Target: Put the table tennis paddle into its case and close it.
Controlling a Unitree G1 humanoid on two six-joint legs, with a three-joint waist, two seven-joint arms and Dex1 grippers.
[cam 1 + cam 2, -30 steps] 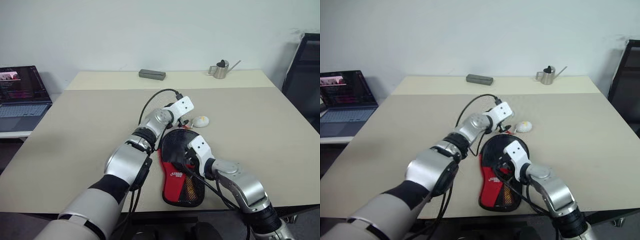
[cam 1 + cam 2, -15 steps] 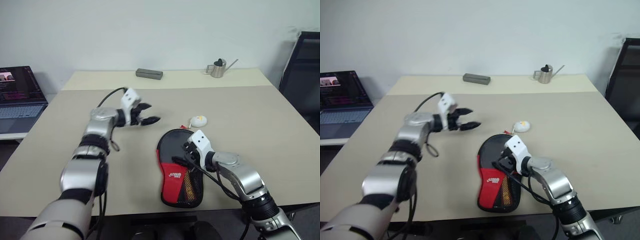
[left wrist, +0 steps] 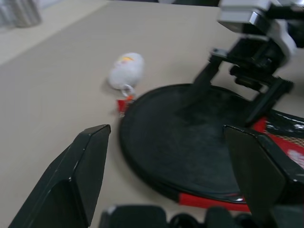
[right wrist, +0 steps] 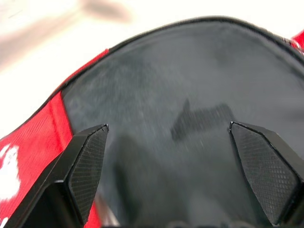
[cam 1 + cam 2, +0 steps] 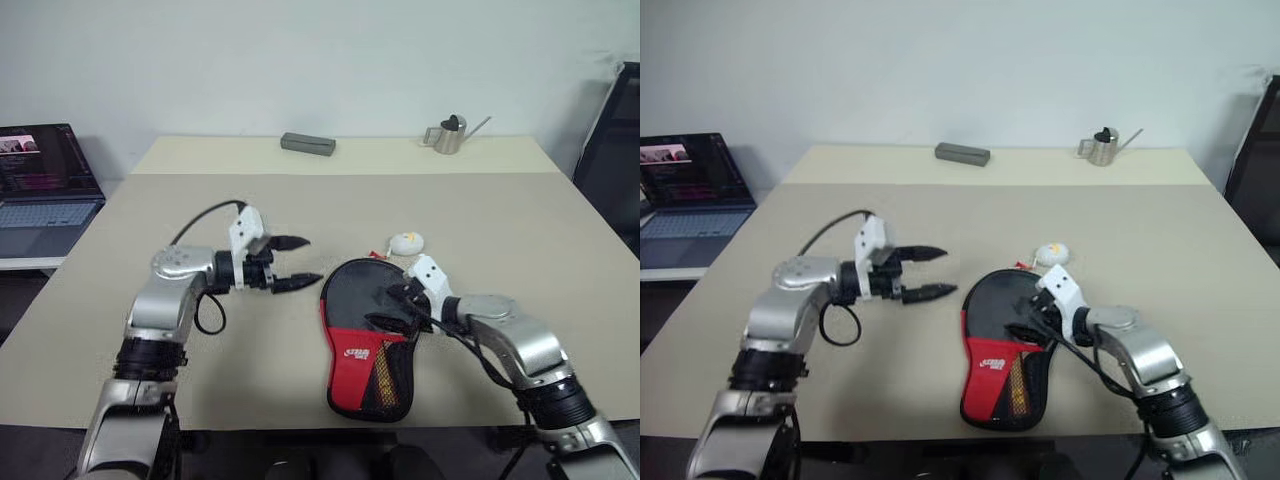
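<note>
The case (image 5: 366,330) lies flat near the table's front edge, a black paddle-shaped cover with a red logo panel (image 5: 362,351) and a mesh pocket. Its white ball charm (image 5: 405,242) rests on the table just past its round end. The paddle is hidden. My right gripper (image 5: 394,307) hovers open over the case's black round part (image 4: 190,80), with nothing between its fingers (image 4: 88,159). My left gripper (image 5: 311,261) stands open and empty to the left of the case, pointing at it. The left wrist view looks across the case (image 3: 190,142) to the charm (image 3: 126,71) and the right gripper (image 3: 244,83).
An open laptop (image 5: 40,175) stands off the table's left side. A grey bar (image 5: 307,144) and a small metal watering can (image 5: 450,134) sit along the far edge. A dark chair (image 5: 615,150) is at the right. The beige table (image 5: 200,200) stretches around the case.
My left arm has pulled back from the case's far end, by the charm, to the left, its gripper still open. The right gripper has shifted slightly right over the case. The camera view moved too.
</note>
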